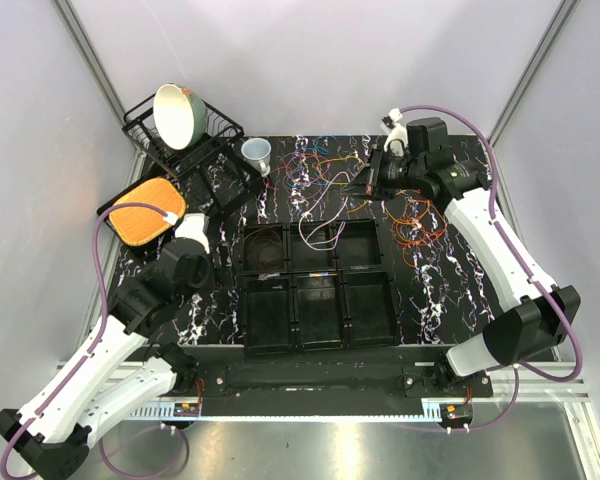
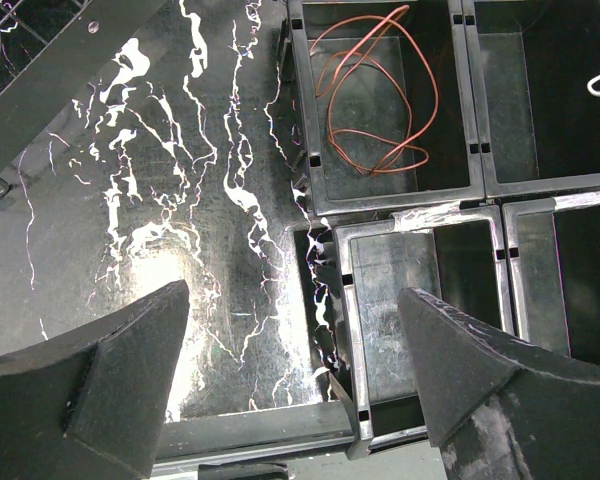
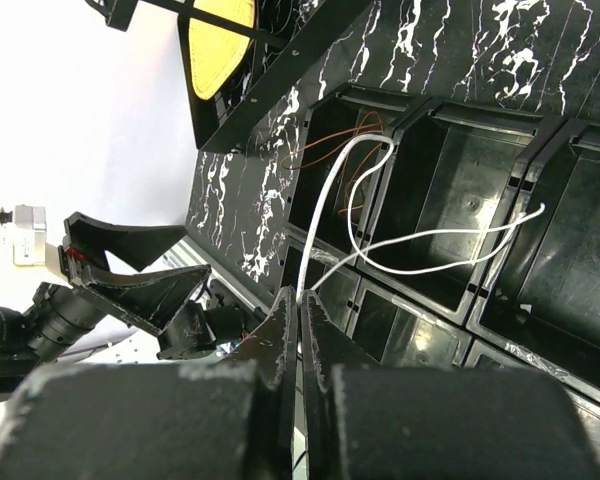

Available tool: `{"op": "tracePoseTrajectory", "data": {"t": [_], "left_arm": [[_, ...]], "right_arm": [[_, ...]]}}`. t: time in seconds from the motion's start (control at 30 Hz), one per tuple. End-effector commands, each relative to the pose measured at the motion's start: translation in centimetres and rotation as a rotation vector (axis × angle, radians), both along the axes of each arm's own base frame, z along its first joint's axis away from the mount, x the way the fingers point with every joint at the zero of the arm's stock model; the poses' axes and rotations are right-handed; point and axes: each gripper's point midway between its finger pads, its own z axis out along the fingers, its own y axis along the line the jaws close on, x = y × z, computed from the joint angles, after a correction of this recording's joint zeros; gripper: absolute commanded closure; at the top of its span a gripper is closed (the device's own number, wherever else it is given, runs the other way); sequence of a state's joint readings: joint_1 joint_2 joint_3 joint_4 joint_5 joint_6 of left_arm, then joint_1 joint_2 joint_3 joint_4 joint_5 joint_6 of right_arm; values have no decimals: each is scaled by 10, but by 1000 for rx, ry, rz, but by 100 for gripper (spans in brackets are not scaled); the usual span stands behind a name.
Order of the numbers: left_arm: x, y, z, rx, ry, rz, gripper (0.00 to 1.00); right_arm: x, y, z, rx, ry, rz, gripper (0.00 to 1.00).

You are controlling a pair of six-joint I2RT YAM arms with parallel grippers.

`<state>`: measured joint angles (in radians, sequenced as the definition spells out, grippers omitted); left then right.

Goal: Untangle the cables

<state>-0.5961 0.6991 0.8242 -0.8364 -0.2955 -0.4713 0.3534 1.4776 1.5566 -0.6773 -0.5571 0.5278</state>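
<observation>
A tangle of thin coloured cables lies at the back of the marbled table, with a bunch of orange cables to its right. My right gripper is shut on a white cable, which hangs in loops into the upper middle compartment of the black tray. A brown cable lies coiled in the tray's upper left compartment. My left gripper stands open and holds nothing. It is well above the table by the tray's left edge.
A black dish rack with a pale bowl stands at the back left. Next to it are a small white cup and an orange pad. Grey walls close in both sides.
</observation>
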Motion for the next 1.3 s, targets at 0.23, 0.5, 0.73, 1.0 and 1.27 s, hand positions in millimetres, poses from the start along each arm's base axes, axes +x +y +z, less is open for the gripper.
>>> {"op": "tracePoseTrajectory", "data": {"t": [0.23,0.5,0.73,1.0,1.27], "left_arm": [[4,-5,18,-47,-55,-7,12],[4,-5,16,-44,-49,-10,12],[5,-5,16,-42,-46,-7,12],[6,-4,14,-37,-40,0,12],[7,-3,13,-36,-35,6,12]], "right_arm": [[10,23,-55,-89,62,30,100],[11,3,-117,-231,137,-38,100],[23,-8,-141,-338,130,-88,100],[20,23,-167,-398,145,-15,100],[3,57,-189,-412,175,65,100]]}}
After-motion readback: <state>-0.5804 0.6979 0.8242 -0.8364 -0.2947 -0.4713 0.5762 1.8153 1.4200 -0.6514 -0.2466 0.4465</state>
